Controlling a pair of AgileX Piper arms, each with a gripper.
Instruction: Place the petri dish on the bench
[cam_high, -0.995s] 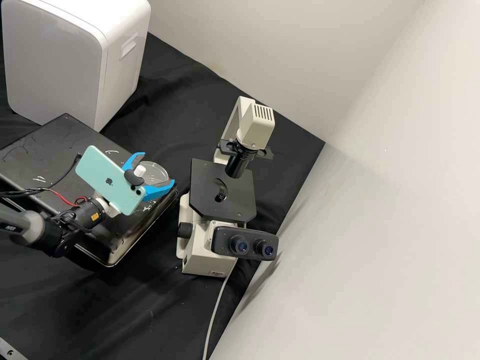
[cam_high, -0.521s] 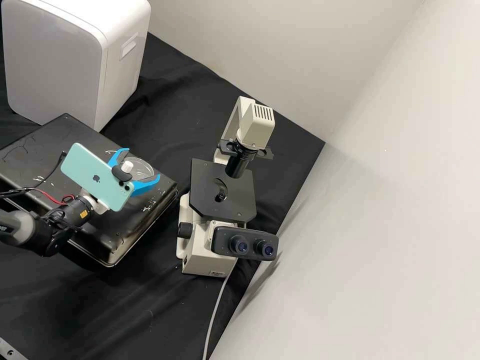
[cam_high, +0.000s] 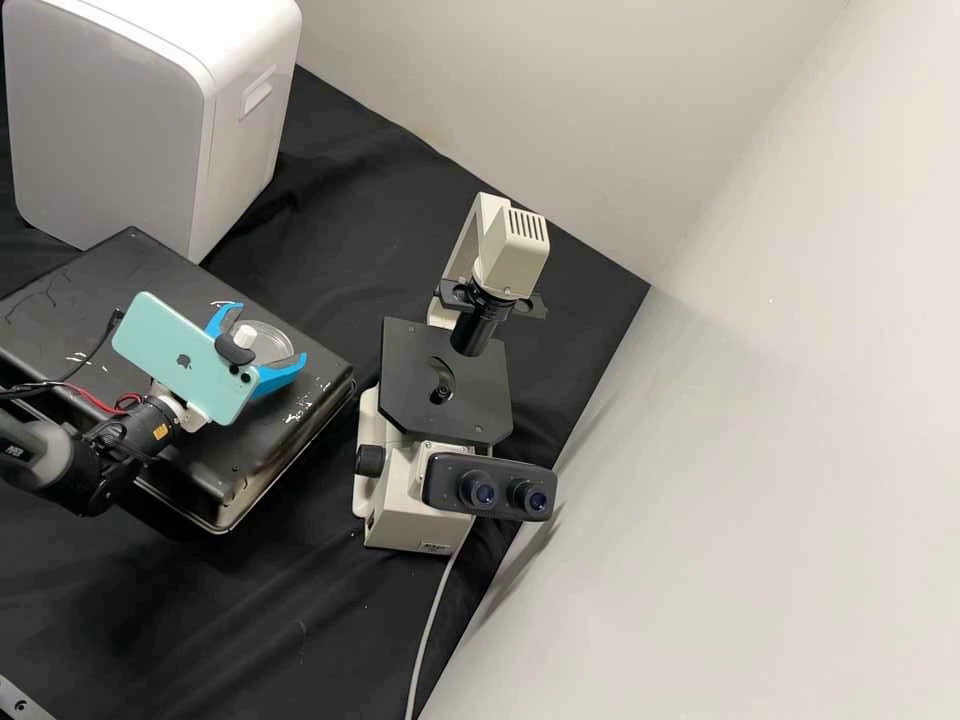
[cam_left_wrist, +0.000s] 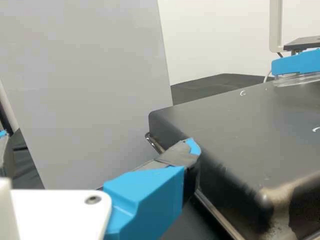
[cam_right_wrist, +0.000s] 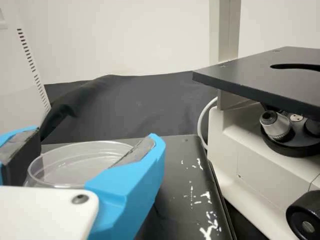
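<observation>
White cabinet (cam_high: 150, 110): parked at the far left corner of the bench (cam_high: 330, 230).
Left gripper (cam_left_wrist: 97, 140): blue fingers spread wide, one tip just beside a rounded edge of the black case (cam_high: 90, 290).
Right gripper (cam_high: 260, 336): clamped on the petri dish (cam_high: 268, 345), low over the case's right corner.
Petri dish: clear, pinched between both pads; touching the case top or not, cannot tell.
Microscope (cam_high: 450, 400): upright near the bench's right edge, just beside the case.

petri dish (cam_high: 270, 342) half hidden behind phone (cam_high: 185, 372) | white box (cam_high: 150, 110) cut off by top edge
</observation>
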